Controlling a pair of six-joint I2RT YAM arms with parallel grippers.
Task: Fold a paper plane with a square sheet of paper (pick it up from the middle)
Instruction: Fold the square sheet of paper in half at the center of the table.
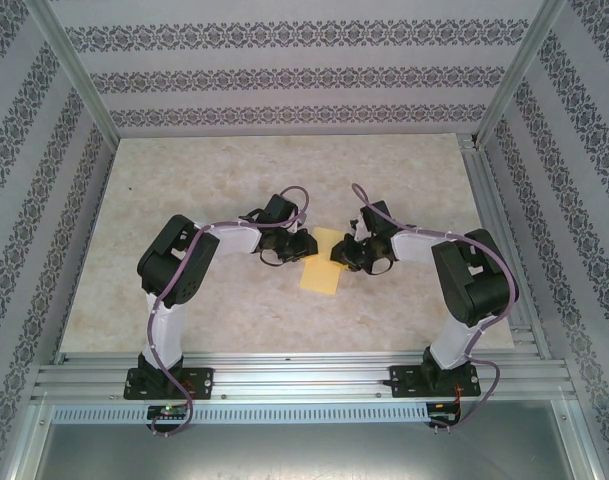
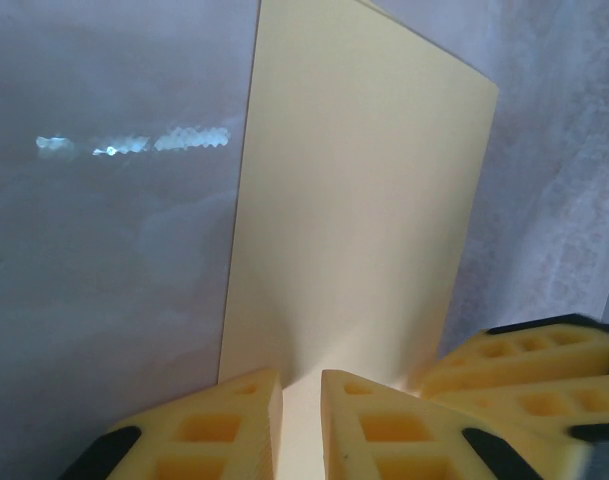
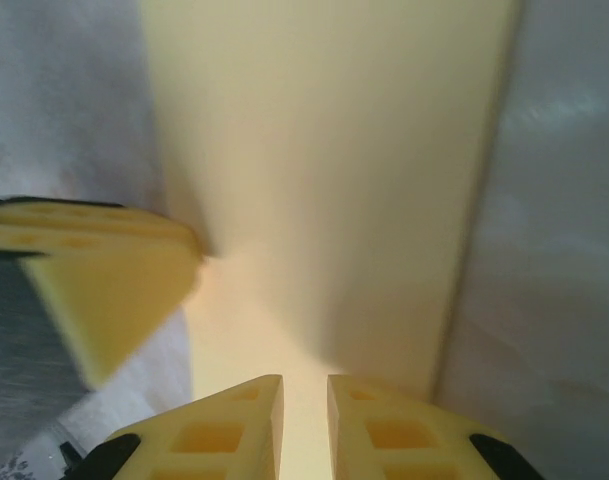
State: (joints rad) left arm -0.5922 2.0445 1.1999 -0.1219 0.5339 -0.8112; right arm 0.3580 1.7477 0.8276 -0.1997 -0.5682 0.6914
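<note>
**Both grippers on the paper, tear risk**

The pale-yellow sheet of paper (image 1: 322, 266) sits centre of the top view, a narrow strip btwn the two arms, over the marbled table (image 1: 184, 180). I can't tell if its low end touches the top.

The left gripper (image 1: 286, 247) comes in from the left. In its own cam the jaws (image 2: 302, 388) are nearly together w/ the sheet (image 2: 364, 200) running up out of the slim gap, so I'd say it's open over the flat paper, not pinching it. The right gripper (image 1: 352, 252) mirrors it. Its jaws (image 3: 304, 388) are also a thin slit apart, w/ paper (image 3: 334, 150) flat beneath the slit, not clamped either. Shadows fall on the smooth paper by the fingers.

Risks, as I judge it:
- Arms pull apart or twist unevenly once clamped → thin sheet rips at a pinch pt.
- Grips may close on edges, not far in → paper slides out if one jaw eases.
- Fingers pressing on the sheet could set a stray crease and skew the next fold.
- Grippers are v. close together, so a bump could knock the alignment.
</note>
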